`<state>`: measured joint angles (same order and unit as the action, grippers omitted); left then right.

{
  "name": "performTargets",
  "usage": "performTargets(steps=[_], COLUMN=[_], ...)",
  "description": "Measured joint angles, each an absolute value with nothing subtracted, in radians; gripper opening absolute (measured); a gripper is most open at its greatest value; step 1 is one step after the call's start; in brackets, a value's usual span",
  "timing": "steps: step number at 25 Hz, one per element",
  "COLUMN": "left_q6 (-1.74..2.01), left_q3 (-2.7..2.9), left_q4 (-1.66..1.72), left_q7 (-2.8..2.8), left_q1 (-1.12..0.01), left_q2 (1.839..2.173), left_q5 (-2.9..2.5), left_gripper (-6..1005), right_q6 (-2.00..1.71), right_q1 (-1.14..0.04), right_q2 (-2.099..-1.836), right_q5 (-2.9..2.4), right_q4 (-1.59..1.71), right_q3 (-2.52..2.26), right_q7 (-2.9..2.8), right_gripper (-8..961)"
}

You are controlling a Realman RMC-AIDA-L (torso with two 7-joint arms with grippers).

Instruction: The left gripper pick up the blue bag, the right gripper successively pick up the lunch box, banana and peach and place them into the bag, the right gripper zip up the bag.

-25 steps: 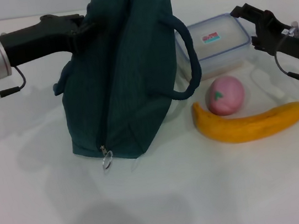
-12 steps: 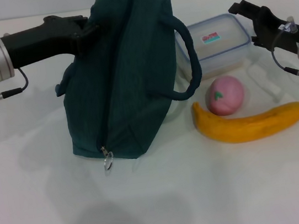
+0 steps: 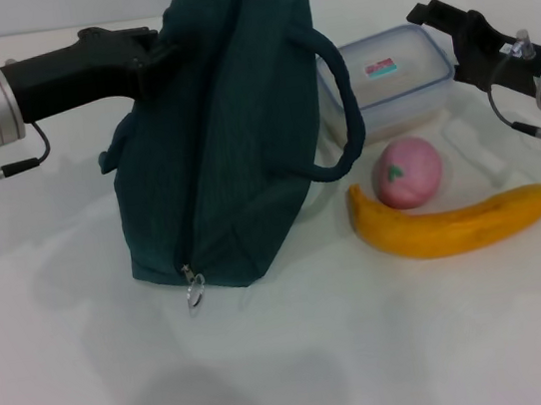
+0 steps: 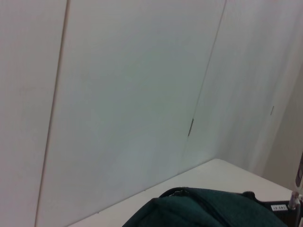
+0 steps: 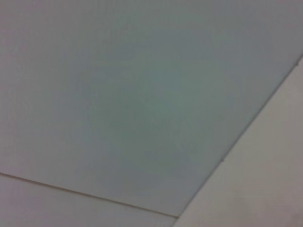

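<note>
The blue bag (image 3: 231, 137) stands upright on the white table, its top also showing in the left wrist view (image 4: 208, 210). My left gripper (image 3: 157, 55) is shut on the bag's upper left edge. The bag's zipper pull (image 3: 194, 292) hangs at its near lower end. To the right of the bag lies the clear lunch box (image 3: 394, 79). The pink peach (image 3: 407, 171) and the yellow banana (image 3: 455, 222) lie in front of it. My right gripper (image 3: 443, 32) hovers open at the lunch box's far right corner, holding nothing.
The bag's dark handle loop (image 3: 343, 112) arches toward the lunch box. The white table (image 3: 303, 359) stretches toward me in front of the bag and fruit. Both wrist views show mostly a pale wall.
My right gripper has crept a little left and farther back, toward the lunch box's corner. The left gripper and bag shifted slightly right, then held still.
</note>
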<state>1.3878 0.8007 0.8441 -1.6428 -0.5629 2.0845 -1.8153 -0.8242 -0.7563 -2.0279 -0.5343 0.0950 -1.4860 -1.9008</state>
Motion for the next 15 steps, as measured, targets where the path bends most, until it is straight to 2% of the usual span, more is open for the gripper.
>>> performTargets(steps=[6, 12, 15], left_q6=[1.386, 1.390, 1.391], left_q3=[0.801, 0.801, 0.801], left_q4=[0.845, 0.847, 0.847], left_q7=[-1.641, -1.641, -1.641], left_q1=[-0.560, -0.556, -0.556], left_q2=[2.083, 2.083, 2.083], left_q5=[-1.821, -1.822, -1.823], left_gripper=[103, 103, 103], right_q6=[-0.820, -0.809, -0.809], right_q1=[-0.749, -0.749, -0.748], right_q2=[-2.028, -2.028, -2.028], right_q5=[-0.532, -0.531, -0.531], right_q4=[0.133, 0.132, 0.127], right_q3=[-1.487, -1.486, -1.487], right_q7=[-1.895, -1.882, -1.882], right_gripper=[810, 599, 538])
